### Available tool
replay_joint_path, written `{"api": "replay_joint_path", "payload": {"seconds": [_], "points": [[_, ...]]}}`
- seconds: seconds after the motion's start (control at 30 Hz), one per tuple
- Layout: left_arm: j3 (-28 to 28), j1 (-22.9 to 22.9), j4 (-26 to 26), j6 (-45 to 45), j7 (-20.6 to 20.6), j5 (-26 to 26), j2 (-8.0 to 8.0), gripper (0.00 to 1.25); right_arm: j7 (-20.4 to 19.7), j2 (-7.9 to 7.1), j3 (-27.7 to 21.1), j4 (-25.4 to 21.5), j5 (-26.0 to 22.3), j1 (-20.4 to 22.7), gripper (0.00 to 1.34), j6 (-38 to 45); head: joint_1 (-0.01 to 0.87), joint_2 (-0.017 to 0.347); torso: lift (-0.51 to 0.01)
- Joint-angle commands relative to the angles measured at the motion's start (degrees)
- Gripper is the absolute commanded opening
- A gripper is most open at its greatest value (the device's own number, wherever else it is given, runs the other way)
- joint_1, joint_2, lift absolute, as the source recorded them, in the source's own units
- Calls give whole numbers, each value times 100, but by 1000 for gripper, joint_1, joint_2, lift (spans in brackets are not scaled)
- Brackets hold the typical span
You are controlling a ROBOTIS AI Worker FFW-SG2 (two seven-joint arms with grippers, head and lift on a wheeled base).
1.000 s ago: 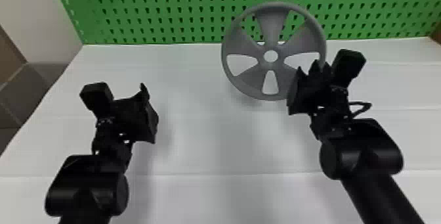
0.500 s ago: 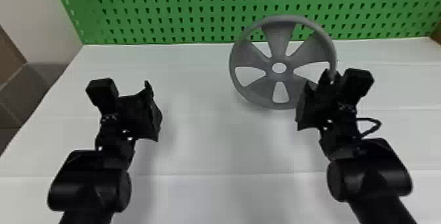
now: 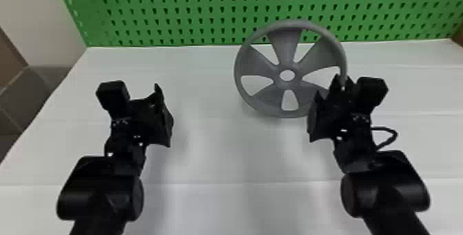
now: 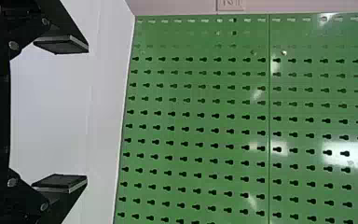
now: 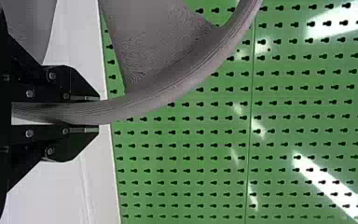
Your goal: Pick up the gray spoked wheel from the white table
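One black right gripper [image 5: 98, 114] clamps the gray, spoked, plastic-looking wheel [image 3: 285, 46] by its rim [image 5: 168, 95]; the hub [image 3: 287, 66] lies leftward of it, toward the open black left gripper [image 4: 87, 114].

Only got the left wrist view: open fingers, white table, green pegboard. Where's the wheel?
Observer: The gray spoked wheel is over at the right gripper.
Operator: Gripped, or just beside it?
Observer: Gripped. The rim runs between that gripper's fingers, which are closed on it.
Operator: Where on the wheel?
Observer: On its right side, as the head view shows it.
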Motion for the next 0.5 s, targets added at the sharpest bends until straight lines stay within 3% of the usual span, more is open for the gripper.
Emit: {"api": "replay_joint_path", "payload": {"seconds": [0.0, 0.47], "points": [[43, 20, 0, -110, 37, -161, -82, 970, 141, -6, 23, -28, 143, -6, 107, -1, 834, 83, -64], [26, 64, 27, -295, 64, -196, -91, 970, 343, -6, 23, -45, 222, -33, 107, 52, 834, 83, -64]]}}
